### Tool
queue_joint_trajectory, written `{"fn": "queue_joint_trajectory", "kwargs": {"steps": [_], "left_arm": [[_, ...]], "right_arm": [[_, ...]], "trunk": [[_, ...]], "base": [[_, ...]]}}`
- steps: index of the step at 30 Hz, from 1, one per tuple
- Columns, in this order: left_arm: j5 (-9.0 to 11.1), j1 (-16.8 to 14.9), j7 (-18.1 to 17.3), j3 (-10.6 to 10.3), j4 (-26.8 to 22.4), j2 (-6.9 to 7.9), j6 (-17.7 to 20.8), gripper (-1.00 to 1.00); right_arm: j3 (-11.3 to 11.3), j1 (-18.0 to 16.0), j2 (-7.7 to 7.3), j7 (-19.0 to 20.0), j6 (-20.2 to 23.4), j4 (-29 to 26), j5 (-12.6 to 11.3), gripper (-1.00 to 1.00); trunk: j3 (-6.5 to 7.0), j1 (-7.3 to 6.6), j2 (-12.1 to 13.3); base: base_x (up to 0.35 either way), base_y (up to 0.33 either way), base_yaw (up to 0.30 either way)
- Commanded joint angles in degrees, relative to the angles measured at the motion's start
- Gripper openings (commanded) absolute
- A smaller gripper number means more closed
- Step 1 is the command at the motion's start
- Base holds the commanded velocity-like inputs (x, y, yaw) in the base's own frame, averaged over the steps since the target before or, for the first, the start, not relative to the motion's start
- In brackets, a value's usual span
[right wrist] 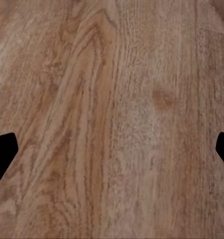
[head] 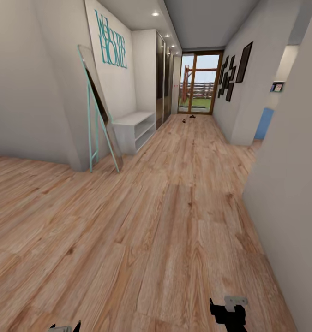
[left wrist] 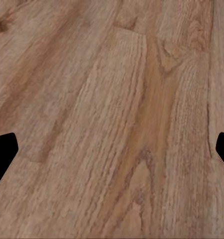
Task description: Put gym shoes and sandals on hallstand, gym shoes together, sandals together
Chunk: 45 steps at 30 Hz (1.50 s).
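**A:** Where do things stand?

**B:** The robot is at the near end of the corridor floor (head: 174, 207). Both grippers hang low over bare planks. The left gripper (left wrist: 112, 149) has its fingertips (left wrist: 3, 152) spread wide with only wood grain between them, holding nothing. The right gripper (right wrist: 112, 149) is the same: wide apart and empty.

**A:** And the shoes?

**B:** Far ahead of both grippers, close to the glass door (head: 200, 83), there are a few small dark specks on the floor (head: 189, 119). They may be footwear, but they're too small to tell whether they're the sandals or the gym shoes. A white bench unit (head: 135, 127) with open shelves stands ahead and to the left of the left gripper, beyond a leaning mirror (head: 98, 106).

**A:** What could go wrong?

**B:** I'd say three things. Mistaking that bench for the hallstand, since I can't confirm which unit it is from here. Clipping the mirror's frame or the wall (head: 290, 184) just outside the right gripper while driving forward. And, with the grippers carried this low, a finger scraping the planks if the trunk dips.
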Motion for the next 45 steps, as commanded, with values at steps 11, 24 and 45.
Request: {"fn": "queue_joint_trajectory", "kwargs": {"steps": [11, 24, 45], "left_arm": [[-0.6, -0.1, -0.4, 0.3, 0.0, -0.02, -0.1, 1.0], [-0.6, -0.1, -0.5, -0.2, -0.1, -0.02, -0.1, 1.0], [-0.1, -0.1, -0.5, 0.3, 0.0, -0.03, -0.2, 1.0]], "right_arm": [[-0.4, 0.0, 0.38, -0.5, -0.1, 0.2, 0.5, 1.0], [-0.4, 0.0, 0.41, -0.6, -0.1, 0.2, 0.3, 1.0], [-0.4, 0.0, 0.61, -0.5, -0.1, 0.1, 0.2, 1.0]], "trunk": [[-0.05, 0.02, 0.0], [-0.05, 0.02, 0.0], [-0.05, 0.02, 0.0]], "base": [[0.338, 0.0, 0.0], [0.338, 0.0, 0.0], [0.338, 0.0, -0.13]]}}
